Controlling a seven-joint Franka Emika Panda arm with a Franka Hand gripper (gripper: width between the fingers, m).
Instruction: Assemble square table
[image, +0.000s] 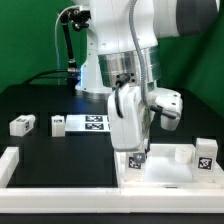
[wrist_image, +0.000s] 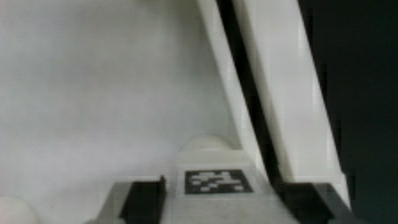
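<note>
The claw (wrist_image: 215, 200) is clamped on a tagged leg block (wrist_image: 217, 180), holding it upright on the square table slab (wrist_image: 89, 100), right beside its rim.

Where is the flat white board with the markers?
In the exterior view, the marker board lies on the black table, left of centre, between a small leg block and the robot arm.

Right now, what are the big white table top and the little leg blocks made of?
The table top is probably hard plastic, smooth and matte white; its raised rim looks moulded. The leg blocks are likely the same white plastic, with black-and-white tags that look like printed paper stuck on.
</note>
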